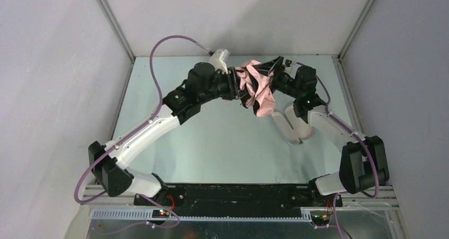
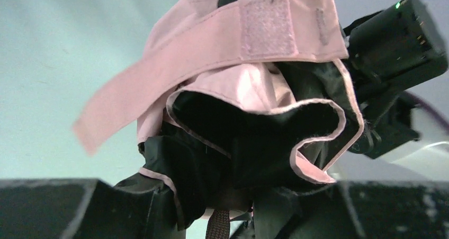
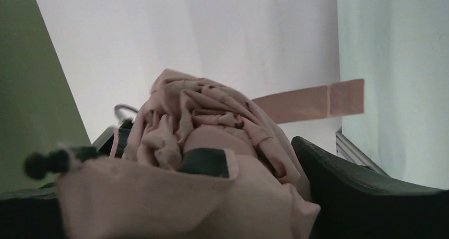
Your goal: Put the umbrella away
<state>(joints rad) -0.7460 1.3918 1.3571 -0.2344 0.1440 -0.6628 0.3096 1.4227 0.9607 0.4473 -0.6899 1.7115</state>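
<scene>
Umbrella (image 1: 258, 88) sits toward the far side of the surface (image 1: 222, 138), at mid-width, bunched into a crumpled pink wad between the two arms. It appears to be lifted off the surface rather than lying on it.

Left end effector (image 1: 236, 89) comes in from the left and is closed on the umbrella. In the left wrist view, black-lined folds and a dark cord fill the space between its fingers (image 2: 47, 210).

Right end effector (image 1: 275, 74) meets the wad from the right. Its jaws stand wide apart, with fabric lying loosely between them. In the right wrist view one dark finger (image 3: 370, 196) sits out to the right of the pink heap.

Fabric details:
- The canopy is pink outside and black inside, with pale piping along the hem.
- A closing strap (image 2: 212, 43) hangs free, slanting down to the left, and a fuzzy fastening patch (image 2: 267, 32) faces the left wrist camera.
- From the right wrist the same strap juts out to the right, level.
- One thin rib with a small dark knob (image 3: 39, 164) sticks out to the left, low in that view.

A pale oblong case (image 1: 290, 126) lies on the surface just below the umbrella, beside the right forearm — whether it is open or shut is not clear.
</scene>
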